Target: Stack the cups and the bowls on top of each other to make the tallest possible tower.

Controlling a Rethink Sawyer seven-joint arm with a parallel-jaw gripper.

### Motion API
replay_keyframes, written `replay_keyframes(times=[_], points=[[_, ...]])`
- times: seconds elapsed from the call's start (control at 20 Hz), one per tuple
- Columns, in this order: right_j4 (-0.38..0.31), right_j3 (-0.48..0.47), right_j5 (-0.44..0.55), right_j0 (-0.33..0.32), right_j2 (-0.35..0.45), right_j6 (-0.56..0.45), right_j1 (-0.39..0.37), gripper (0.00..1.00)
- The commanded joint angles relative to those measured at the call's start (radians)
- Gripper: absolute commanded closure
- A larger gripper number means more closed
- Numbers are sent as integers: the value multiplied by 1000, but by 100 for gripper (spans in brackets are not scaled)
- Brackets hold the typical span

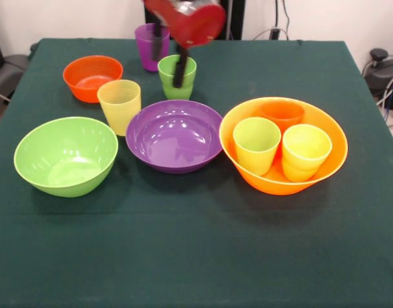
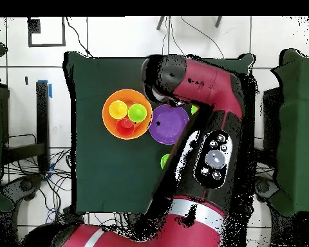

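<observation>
My gripper (image 1: 169, 69) hangs high above the table with its fingers apart. In the front view one finger (image 1: 180, 67) overlaps the green cup (image 1: 177, 86); the other stands in front of the purple cup (image 1: 145, 45). A pale yellow cup (image 1: 119, 102) stands left of the purple bowl (image 1: 174, 138). The large yellow-orange bowl (image 1: 273, 183) holds three upright cups: lime green (image 1: 255, 144), yellow-orange (image 1: 304, 151) and orange (image 1: 282, 115). A small orange bowl (image 1: 92, 77) and a deep lime green bowl (image 1: 66, 154) stand at the left. Nothing is piled above the large bowl's cups.
In the overhead view the red arm (image 2: 208, 96) covers much of the table. The large bowl (image 2: 107, 116) with its three cups and part of the purple bowl (image 2: 167, 125) show beside it. The dark green cloth (image 1: 196, 256) reaches the table's edges.
</observation>
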Motion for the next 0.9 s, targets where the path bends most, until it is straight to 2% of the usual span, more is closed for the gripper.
replay_keyframes(times=[0.05,0.4,0.65,0.9], points=[[-125,-75,63,-61,163,-323,67,0],[-157,-150,-15,-100,224,-302,156,0],[-158,-210,-26,-94,240,-230,202,0],[-157,-227,-48,-76,236,-167,220,0]])
